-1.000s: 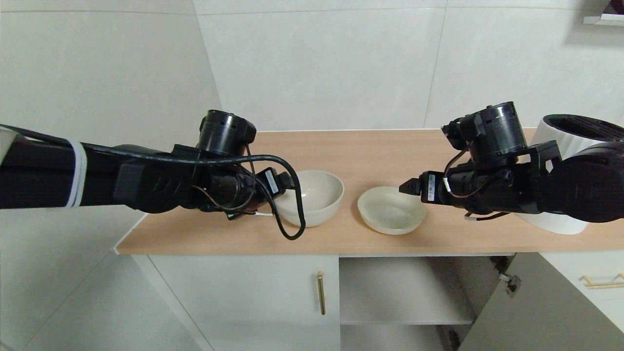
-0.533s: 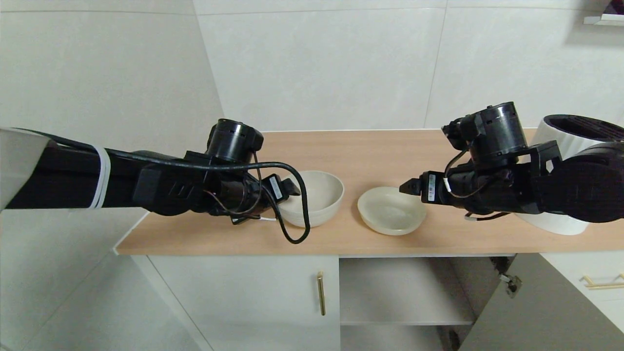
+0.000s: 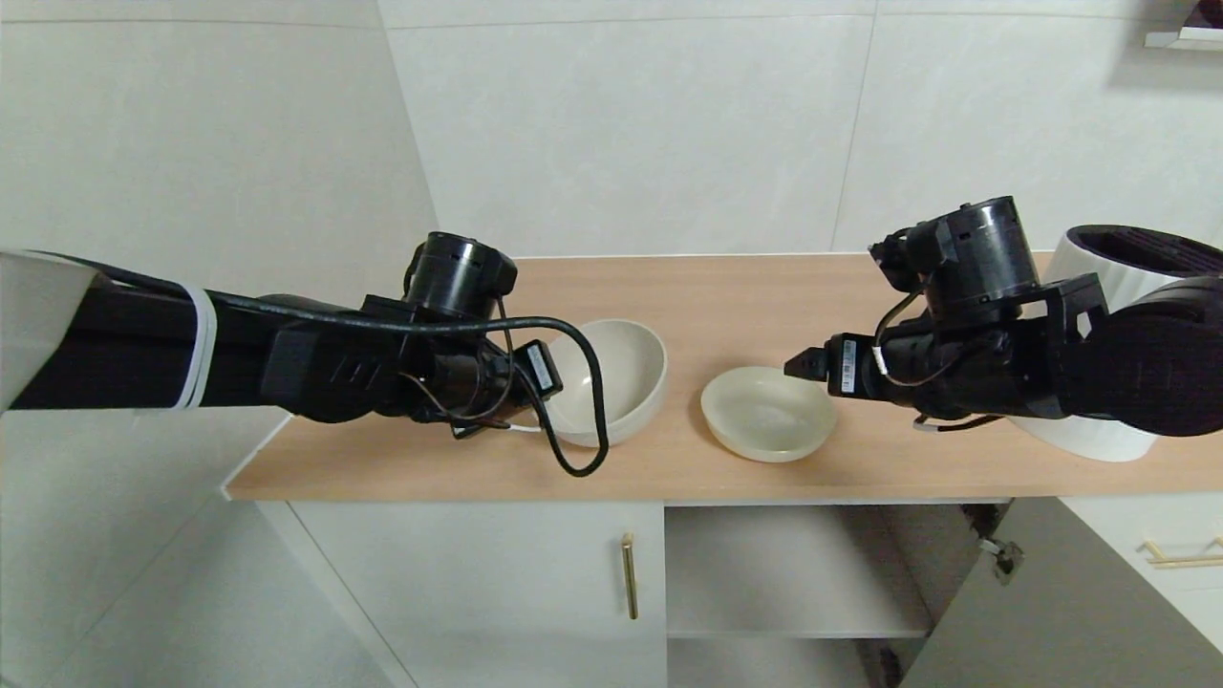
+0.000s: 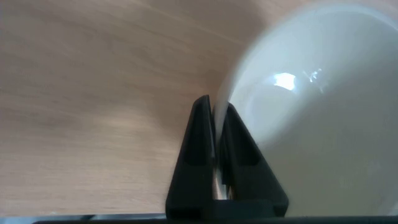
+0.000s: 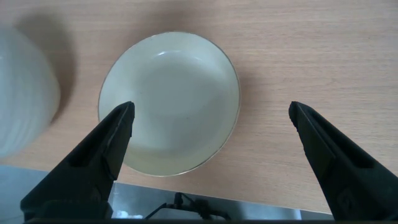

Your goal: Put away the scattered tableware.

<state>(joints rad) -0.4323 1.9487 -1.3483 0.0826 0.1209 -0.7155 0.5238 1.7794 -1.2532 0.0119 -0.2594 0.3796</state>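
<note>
The left gripper (image 4: 216,106) is pinched tight on the rim of the deep bowl (image 3: 616,377), with one finger inside and one finger outside. The deep bowl is tipped, with its open side turned toward the left arm. It sits just to the left of the shallow bowl (image 3: 767,413) and does not touch it. I cannot tell if its bottom rests on the wooden counter (image 3: 726,296).

The right gripper (image 5: 210,107) hangs over the shallow bowl with its fingers spread wide apart and nothing in them. The shallow bowl lies flat on the counter.

A white ribbed tub (image 3: 1099,435) stands to the right of the shallow bowl. Below the shallow bowl there is an open cupboard (image 3: 783,573) with a shelf.
</note>
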